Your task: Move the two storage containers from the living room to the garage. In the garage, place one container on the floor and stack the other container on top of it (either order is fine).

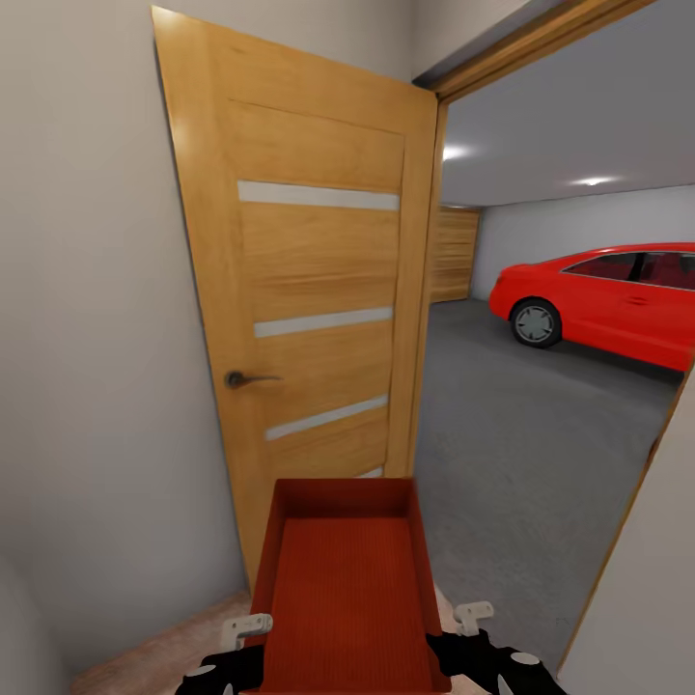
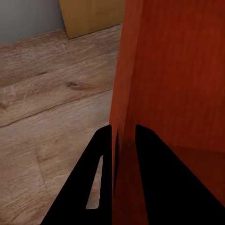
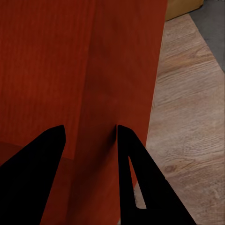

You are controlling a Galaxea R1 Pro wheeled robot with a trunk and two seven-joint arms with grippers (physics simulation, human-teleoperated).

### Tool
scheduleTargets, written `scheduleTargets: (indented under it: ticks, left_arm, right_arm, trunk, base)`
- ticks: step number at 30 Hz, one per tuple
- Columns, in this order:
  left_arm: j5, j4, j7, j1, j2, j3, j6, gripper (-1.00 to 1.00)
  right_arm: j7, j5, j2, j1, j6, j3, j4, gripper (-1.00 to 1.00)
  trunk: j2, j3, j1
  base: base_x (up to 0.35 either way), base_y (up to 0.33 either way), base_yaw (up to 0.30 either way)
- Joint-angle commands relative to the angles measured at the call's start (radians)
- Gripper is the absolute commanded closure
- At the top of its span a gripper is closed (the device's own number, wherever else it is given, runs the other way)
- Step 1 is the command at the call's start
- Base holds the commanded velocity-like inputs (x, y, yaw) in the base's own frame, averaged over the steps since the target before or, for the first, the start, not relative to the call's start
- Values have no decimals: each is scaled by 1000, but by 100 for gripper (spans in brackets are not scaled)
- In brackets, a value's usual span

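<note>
I hold one orange-red storage container (image 1: 347, 579) low in front of me in the head view, open side up and empty. My left gripper (image 1: 243, 632) is shut on its left wall, and my right gripper (image 1: 473, 615) is shut on its right wall. In the left wrist view the black fingers (image 2: 101, 178) straddle the thin container wall (image 2: 154, 70). The right wrist view shows the same grip, with the right gripper (image 3: 89, 133) around the wall (image 3: 117, 61). Through the doorway ahead lies the garage with its dark grey concrete floor (image 1: 521, 434).
An open wooden door (image 1: 309, 290) with a dark handle (image 1: 241, 379) stands close on the left of the doorway. A red car (image 1: 618, 299) is parked at the right in the garage, and a slatted wooden door (image 1: 454, 253) is at its back. Light wood planks (image 2: 47, 93) lie under me.
</note>
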Motion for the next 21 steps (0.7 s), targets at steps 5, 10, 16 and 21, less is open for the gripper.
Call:
scheduleTargets:
  ticks: [5, 10, 16, 21]
  left_arm:
    - [-18, -3, 8, 0, -1, -1, -34, 100]
    - [-18, -3, 8, 0, -1, -1, -34, 100]
    - [-17, -3, 8, 0, -1, -1, -34, 100]
    - [-16, -3, 8, 0, -1, -1, -34, 100]
  right_arm:
    - [26, -9, 6, -1, 7, -6, 1, 100]
    - [26, -9, 6, -1, 7, -6, 1, 100]
    - [26, -9, 6, -1, 7, -6, 1, 100]
    - [26, -9, 6, -1, 7, -6, 1, 100]
  trunk:
    - [-1, -2, 0]
    - [-1, -2, 0]
    - [-1, -2, 0]
    - [-1, -2, 0]
  base:
    - [106, 261, 0]
    - [119, 246, 0]
    - [76, 132, 0]
    - [4, 6, -32]
